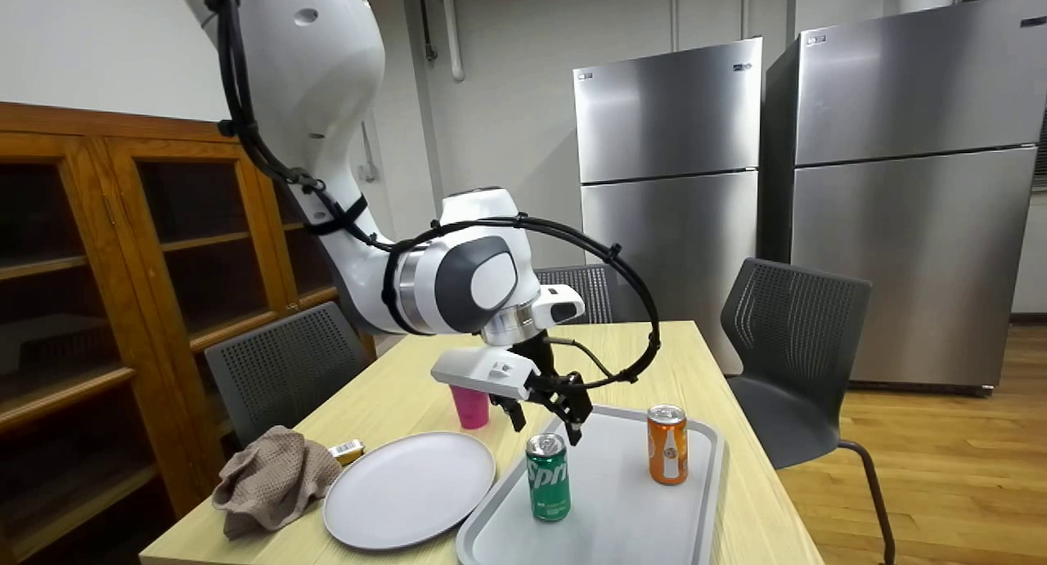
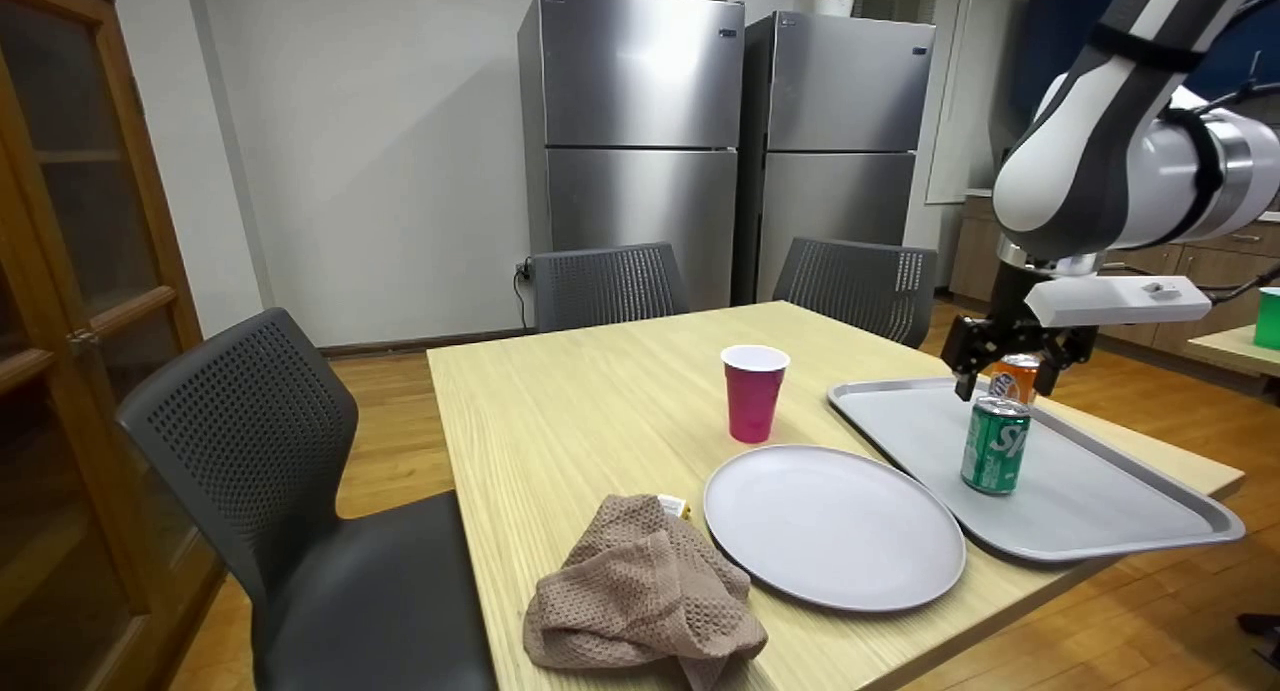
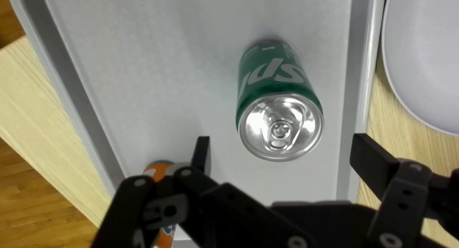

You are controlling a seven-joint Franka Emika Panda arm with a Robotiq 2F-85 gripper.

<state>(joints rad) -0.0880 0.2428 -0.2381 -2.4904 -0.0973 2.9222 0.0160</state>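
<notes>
Gripper (image 3: 281, 149) spread and empty near the green can (image 3: 277, 93), upright on the tray (image 3: 143, 83), nearer the edge beside the plate (image 3: 426, 61). Sealed-looking, it's probably hefty, stiff but slick; best held around mid-body.

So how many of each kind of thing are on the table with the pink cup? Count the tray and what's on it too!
Green can and orange can: 2 cans
Pink cup: 1
Plate: 1
Tray: 1
Brown cloth: 1
Small yellow-and-white thing, too small to name: 1
Total: 7
</notes>
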